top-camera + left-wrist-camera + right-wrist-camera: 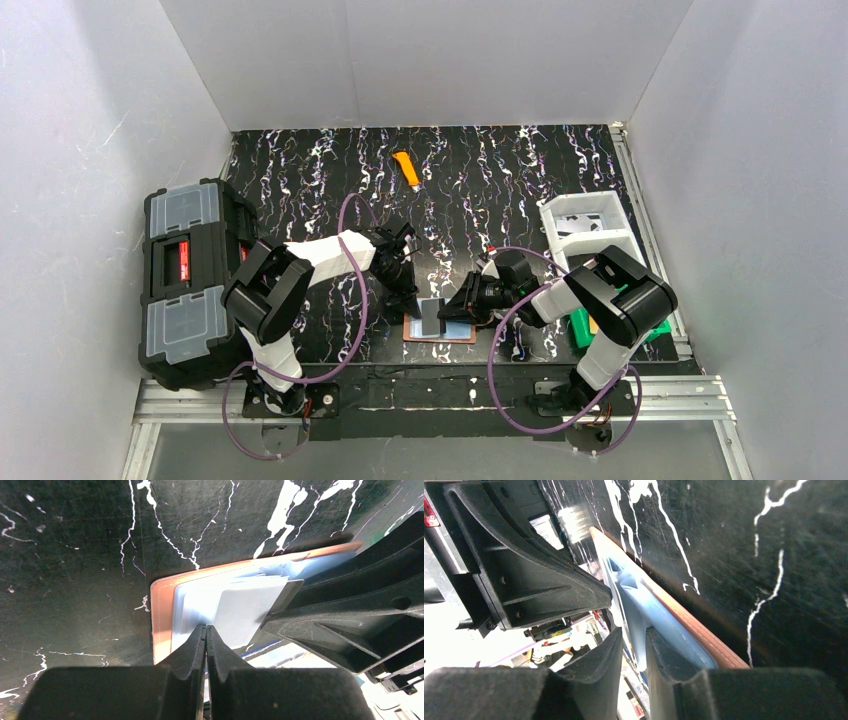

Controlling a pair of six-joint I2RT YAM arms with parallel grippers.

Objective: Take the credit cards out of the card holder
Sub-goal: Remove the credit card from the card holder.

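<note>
The brown card holder [440,336] lies flat near the table's front edge, between both arms. In the left wrist view its orange-brown rim [161,615] frames pale blue-grey credit cards [200,602], and one pale card [247,611] sticks out at an angle. My left gripper [206,628] is shut, its tips resting on the cards at the holder's near edge. My right gripper [634,642] stands slightly open at the holder's other side, a card edge running through its narrow gap, the blue-grey card [639,600] and brown rim [696,627] beside it.
A big black toolbox [185,280] stands at the left edge. An orange utility knife [406,169] lies at the back. A white bin [588,225] and a green object [580,326] sit at the right, near the right arm.
</note>
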